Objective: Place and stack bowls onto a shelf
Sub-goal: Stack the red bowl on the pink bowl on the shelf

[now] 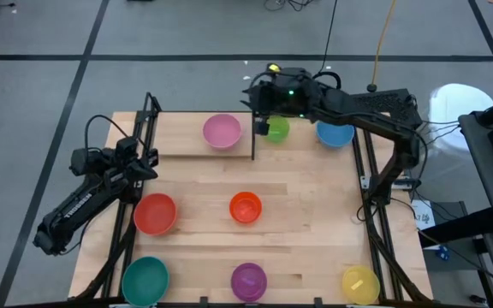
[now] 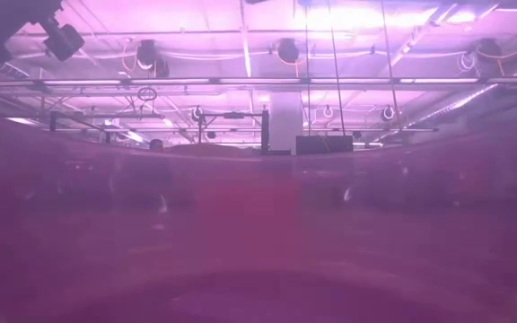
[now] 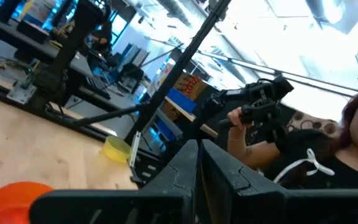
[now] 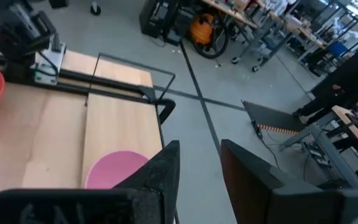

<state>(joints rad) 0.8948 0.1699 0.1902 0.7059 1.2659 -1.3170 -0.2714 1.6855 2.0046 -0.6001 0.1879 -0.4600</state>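
Note:
My right gripper (image 1: 264, 124) (image 4: 201, 155) is open at the table's far edge, right over the lime green bowl (image 1: 277, 130), which it partly hides; the wrist view shows nothing between its fingers. The pink bowl (image 1: 222, 131) (image 4: 114, 168) sits on the shelf (image 1: 182, 144) (image 4: 120, 112), just left of the gripper. The blue bowl (image 1: 335, 133) rests on the table to its right. Red (image 1: 155, 213), orange (image 1: 246, 207), teal (image 1: 145, 280), purple (image 1: 248, 281) and yellow (image 1: 359, 283) bowls stand on the tabletop. My left gripper (image 1: 150, 161) (image 3: 199, 152) waits shut at the left edge.
A black upright rod (image 1: 252, 137) of the shelf frame stands between the pink and lime green bowls. Black frame rods run along both table sides (image 1: 371, 197). Beyond the table, a person (image 3: 347, 143) holds a dark handle (image 3: 260, 106). Bare wood lies between the shelf and the orange bowl.

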